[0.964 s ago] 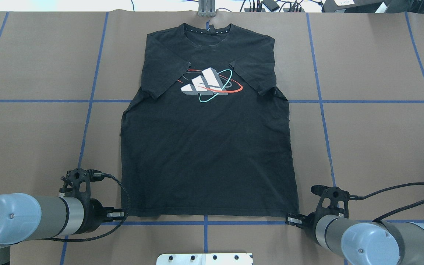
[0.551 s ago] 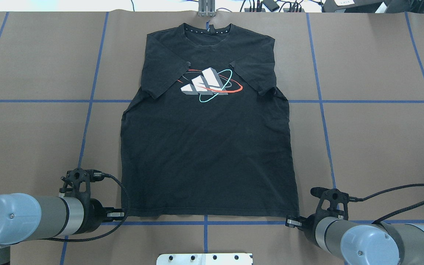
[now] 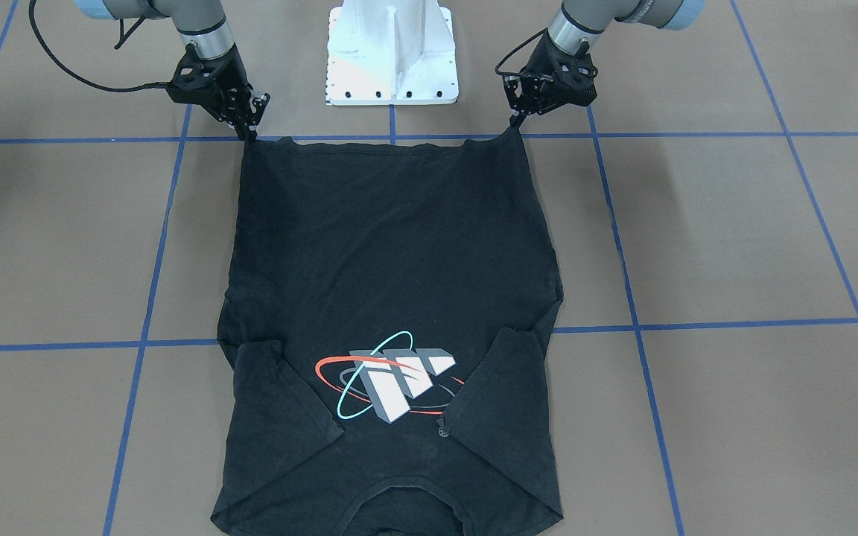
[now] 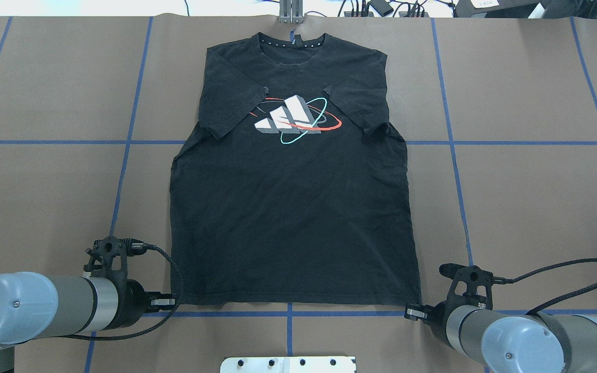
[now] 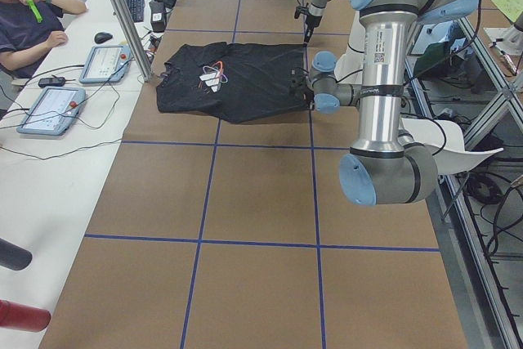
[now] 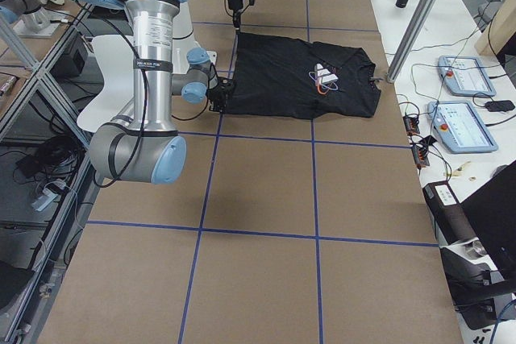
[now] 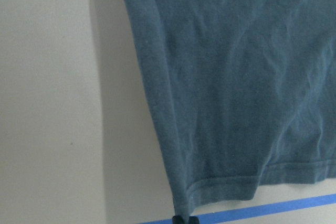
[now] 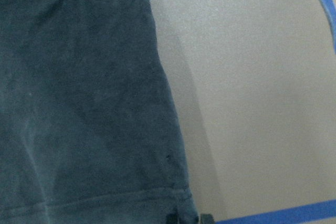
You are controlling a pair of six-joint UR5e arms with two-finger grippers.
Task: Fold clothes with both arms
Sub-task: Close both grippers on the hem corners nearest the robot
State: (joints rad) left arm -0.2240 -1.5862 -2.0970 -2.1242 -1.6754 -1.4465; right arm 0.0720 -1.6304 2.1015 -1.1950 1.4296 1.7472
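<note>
The black T-shirt lies flat and face up on the brown table, with its collar at the far edge and both sleeves folded in beside the logo. My left gripper is shut on the near-left hem corner, and its tips pinch that corner in the left wrist view. My right gripper is closing on the near-right hem corner. In the front-facing view the left gripper holds a slightly raised hem corner of the shirt.
The white pedestal base stands between the arms, just behind the hem. Blue tape lines grid the table. A metal post stands at the far edge by the collar. A person sits at a side table with tablets.
The right arm has shifted slightly toward the robot, its gripper still at the hem corner. The left arm and the shirt have not moved.
</note>
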